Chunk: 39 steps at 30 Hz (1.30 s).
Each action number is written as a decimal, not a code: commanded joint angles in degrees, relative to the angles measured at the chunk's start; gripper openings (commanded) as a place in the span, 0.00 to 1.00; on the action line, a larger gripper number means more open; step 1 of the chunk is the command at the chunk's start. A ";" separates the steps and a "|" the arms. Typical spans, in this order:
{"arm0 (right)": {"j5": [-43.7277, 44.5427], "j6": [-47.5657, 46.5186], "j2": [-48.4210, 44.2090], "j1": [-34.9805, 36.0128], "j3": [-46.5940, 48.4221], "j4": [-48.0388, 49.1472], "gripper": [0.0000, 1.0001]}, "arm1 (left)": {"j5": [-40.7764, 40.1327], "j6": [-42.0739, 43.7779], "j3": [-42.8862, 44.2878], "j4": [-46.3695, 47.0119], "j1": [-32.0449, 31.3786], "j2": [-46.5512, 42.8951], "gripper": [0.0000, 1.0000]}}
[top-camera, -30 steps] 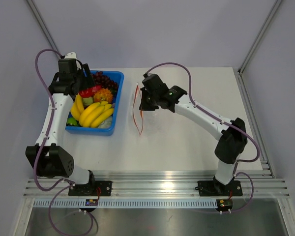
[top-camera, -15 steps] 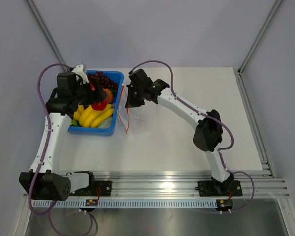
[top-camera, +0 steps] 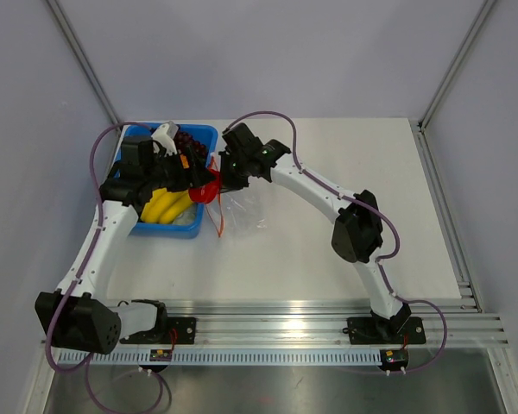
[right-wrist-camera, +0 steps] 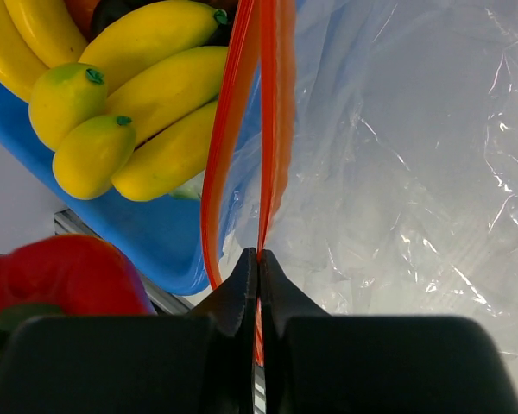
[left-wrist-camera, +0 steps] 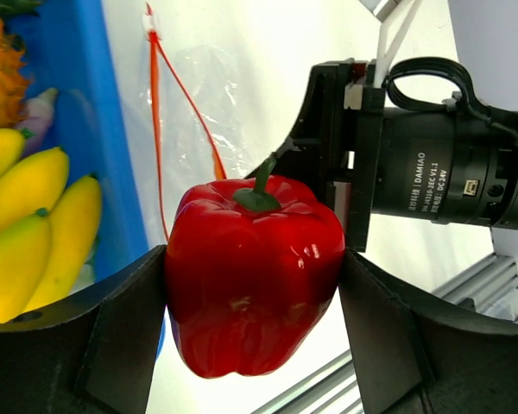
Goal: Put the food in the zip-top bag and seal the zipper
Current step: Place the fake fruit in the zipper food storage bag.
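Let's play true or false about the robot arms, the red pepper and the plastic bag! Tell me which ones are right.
1. The left gripper holds a red pepper. True.
2. The red pepper is already inside the bag. False: it is held outside the bag, near the mouth.
3. The right gripper pinches the zipper strip. True.
4. The bananas are in the bag. False: they lie in the blue tray.
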 commanded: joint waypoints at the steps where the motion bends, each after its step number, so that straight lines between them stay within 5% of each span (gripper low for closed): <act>1: -1.93 1.00 -2.15 -0.23 -0.32 1.23 0.02 | 3.62 -2.34 -1.14 5.81 -0.71 0.14 0.45; 14: -4.66 5.04 -12.60 -0.32 -14.64 11.60 0.02 | 1.24 -2.60 -4.13 7.75 -0.80 1.81 0.42; 39: -8.00 9.35 -14.45 -0.40 -14.38 18.46 0.01 | -0.77 -0.94 -5.45 4.59 -0.88 4.27 0.40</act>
